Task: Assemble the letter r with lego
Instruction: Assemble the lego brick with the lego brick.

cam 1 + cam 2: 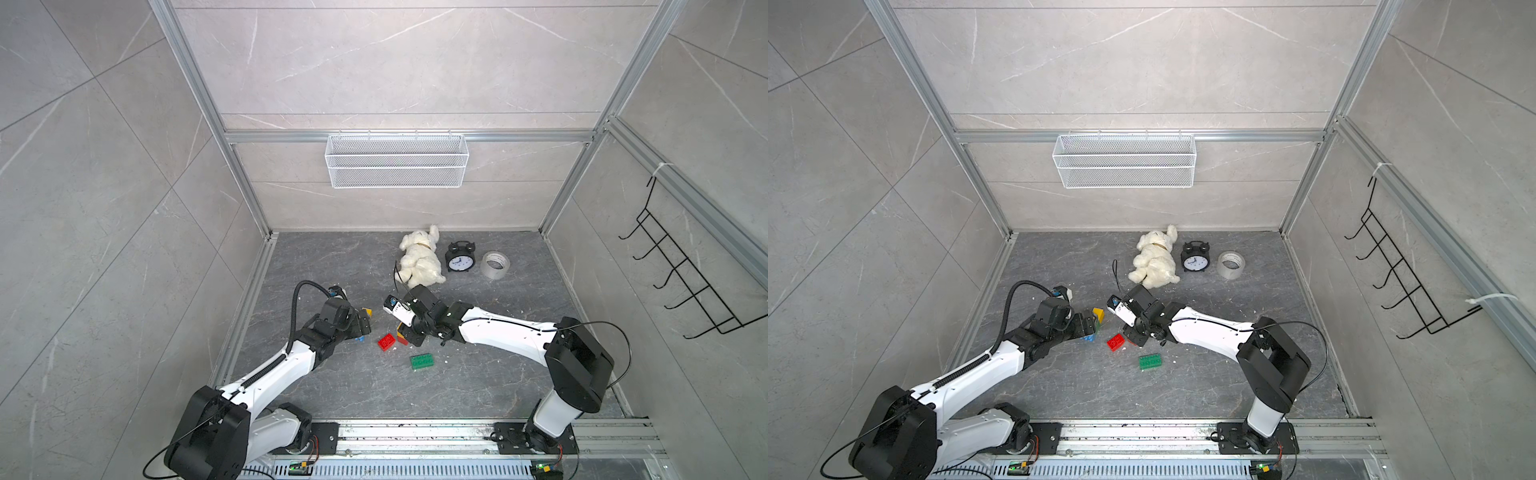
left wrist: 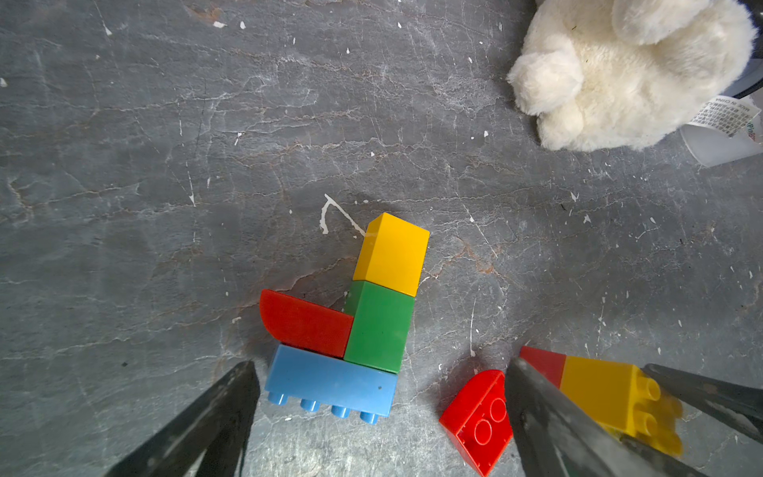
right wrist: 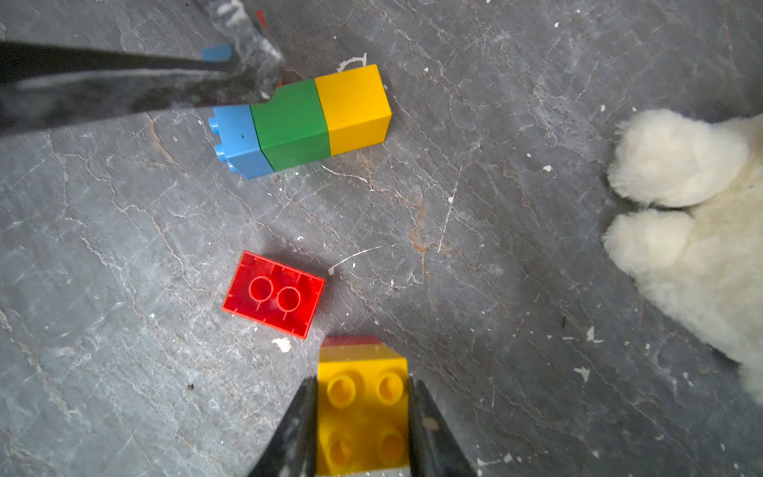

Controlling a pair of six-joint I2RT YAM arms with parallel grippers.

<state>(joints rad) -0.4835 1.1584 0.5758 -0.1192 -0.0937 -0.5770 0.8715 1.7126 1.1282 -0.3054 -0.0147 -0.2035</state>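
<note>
The lego point(image 2: 371, 314) already joined lies flat on the grey floor point(image 2: 165, 165), just beside the upturned red brick point(image 2: 477, 421) that we take as our landmark. It is made up of a blue brick point(image 2: 330, 382) with its studs showing, a green brick point(image 2: 377, 342) and a curved red brick point(image 2: 305, 324) side by side against it, and a yellow brick point(image 2: 392, 254) at the end of the green one. We see the left gripper point(image 2: 380, 363) over this cluster with its fingers point(image 2: 198, 425) spread wide, one on either side of the blue brick and gripping nothing; whether they touch it we cannot tell. On the other side of the upturned red brick, also just beside it, the right gripper point(image 3: 363, 388) is clamped on a second yellow brick point(image 3: 363, 413). That brick's studs face the wrist camera, a finger presses on each flank, and a red piece point(image 3: 351, 340) is joined to its far end. In both top views a long green brick point(image 1: 422, 360) lies alone, studs up, near the upturned red brick on the side towards the arms' bases. Well beyond the upturned red brick, towards the back wall, we find a white plush toy point(image 1: 419, 259) and, about as far off, an alarm clock point(image 1: 459, 259) and a roll of tape point(image 1: 495, 264).
</note>
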